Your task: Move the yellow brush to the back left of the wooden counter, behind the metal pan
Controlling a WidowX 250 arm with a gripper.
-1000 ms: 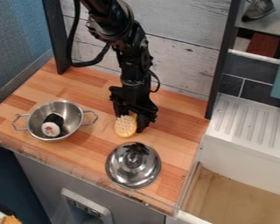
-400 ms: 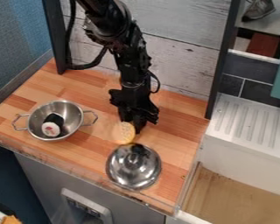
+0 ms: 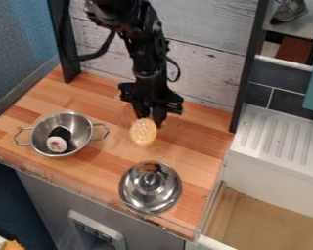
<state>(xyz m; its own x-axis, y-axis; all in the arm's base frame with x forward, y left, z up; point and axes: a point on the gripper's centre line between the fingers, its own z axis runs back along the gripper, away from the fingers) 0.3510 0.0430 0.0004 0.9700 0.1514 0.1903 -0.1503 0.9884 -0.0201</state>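
Note:
The gripper [image 3: 151,121] hangs over the middle of the wooden counter, shut on a round yellow thing with a bumpy or bristled face [image 3: 143,132]. This thing hangs at the fingertips, its textured side towards the camera. Below it in the view lies a shiny metal lid [image 3: 150,188], knob up, apart from the gripper. To the left stands a metal bowl with two handles [image 3: 86,128], and inside it rests a black roll-shaped piece with a white, pink-marked end [image 3: 57,142].
A black upright post [image 3: 246,73] stands at the counter's right rear, another at its left rear. White wooden boards [image 3: 205,63] back the counter [image 3: 107,168]. On the right are a ridged white drainboard [image 3: 277,136] and a basin with a wooden bottom [image 3: 257,224].
The gripper and yellow thing first moved towards the lid, then back up and away from it, and the thing's face turned. The lid has shifted slightly towards the front edge.

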